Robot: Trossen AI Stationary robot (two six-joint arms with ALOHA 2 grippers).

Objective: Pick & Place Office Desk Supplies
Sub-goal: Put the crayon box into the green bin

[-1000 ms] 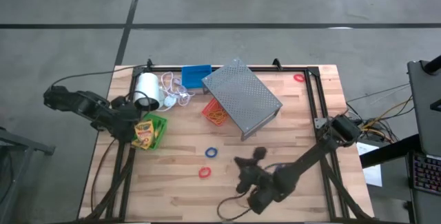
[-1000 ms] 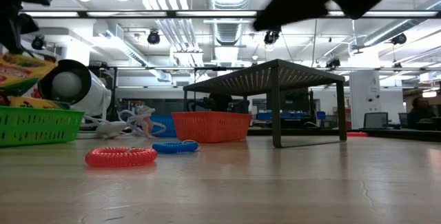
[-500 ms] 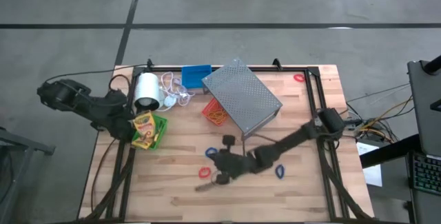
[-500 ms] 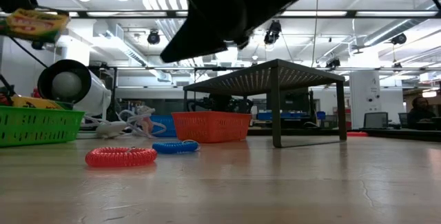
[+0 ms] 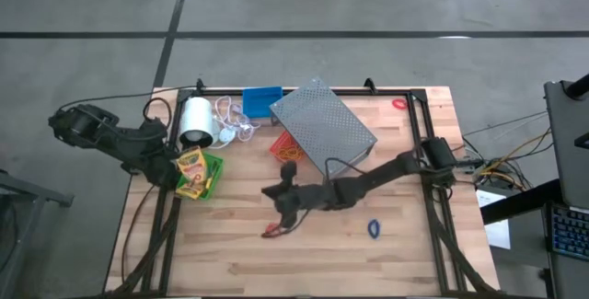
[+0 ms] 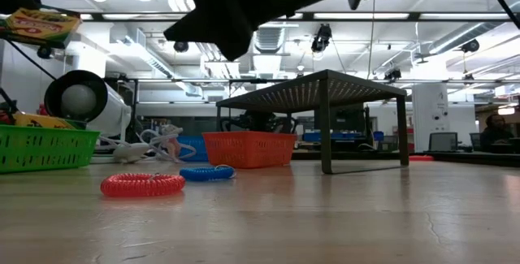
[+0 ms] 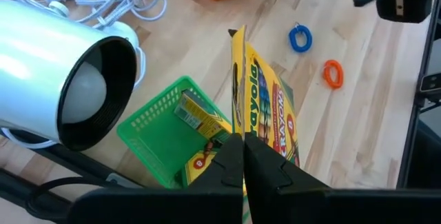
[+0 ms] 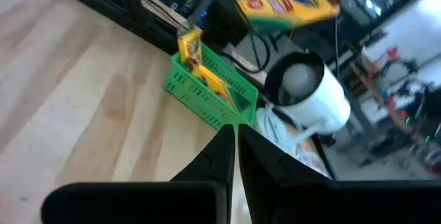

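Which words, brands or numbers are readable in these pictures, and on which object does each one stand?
"Crayola" (only "rayola" shows clearly): on the crayon box held by the left gripper.
Smaller print on that box: too small to read.
Two crayon boxes in the green bin: print too blurred to read.
Nothing else carries readable text.

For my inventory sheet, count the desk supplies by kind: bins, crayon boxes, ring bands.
Bins: 3, green, blue, red-orange
Crayon boxes: 3, one held, two binned
Ring bands: 4, two red, two blue
Total: 10
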